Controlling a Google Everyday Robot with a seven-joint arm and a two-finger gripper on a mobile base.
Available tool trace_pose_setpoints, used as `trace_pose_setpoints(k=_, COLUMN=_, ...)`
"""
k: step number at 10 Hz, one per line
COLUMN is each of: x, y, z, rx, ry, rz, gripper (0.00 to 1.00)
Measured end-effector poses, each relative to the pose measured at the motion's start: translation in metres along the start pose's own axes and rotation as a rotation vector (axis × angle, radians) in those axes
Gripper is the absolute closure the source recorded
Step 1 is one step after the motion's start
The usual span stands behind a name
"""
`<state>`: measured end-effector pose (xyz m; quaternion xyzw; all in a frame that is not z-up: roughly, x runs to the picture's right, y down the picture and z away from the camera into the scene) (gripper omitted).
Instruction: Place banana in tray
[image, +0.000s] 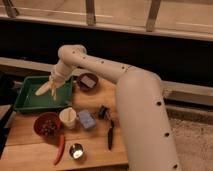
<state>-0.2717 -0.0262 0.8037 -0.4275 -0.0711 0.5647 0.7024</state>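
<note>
The green tray (29, 101) sits at the back left of the wooden table. My gripper (53, 86) hangs over the tray's right half, well above its floor. It is letting go of the pale yellowish banana (43, 90), which sticks out to the left and slightly downward over the tray. The white arm reaches in from the right and hides the table's right side.
A dark-red bowl (88, 81) stands right of the tray and another with dark contents (48, 125) in front of it. A white cup (67, 118), a blue sponge (86, 120), a red chili (60, 149), a metal can (76, 151) and black tools (110, 136) lie on the table (30, 150).
</note>
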Motion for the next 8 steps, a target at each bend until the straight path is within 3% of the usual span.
trace_pose_setpoints(k=2, x=-0.005, y=-0.012, z=0.020, rx=-0.013, ry=0.001, rz=0.023, gripper=0.20)
trace_pose_setpoints(k=4, x=-0.018, y=-0.010, z=0.042, rx=-0.025, ry=0.000, rz=0.012, gripper=0.20)
trace_pose_setpoints(k=6, x=-0.029, y=-0.014, z=0.045, rx=-0.045, ry=-0.031, rz=0.003, gripper=0.20)
trace_pose_setpoints(k=8, x=-0.029, y=-0.012, z=0.046, rx=-0.046, ry=-0.030, rz=0.001, gripper=0.20)
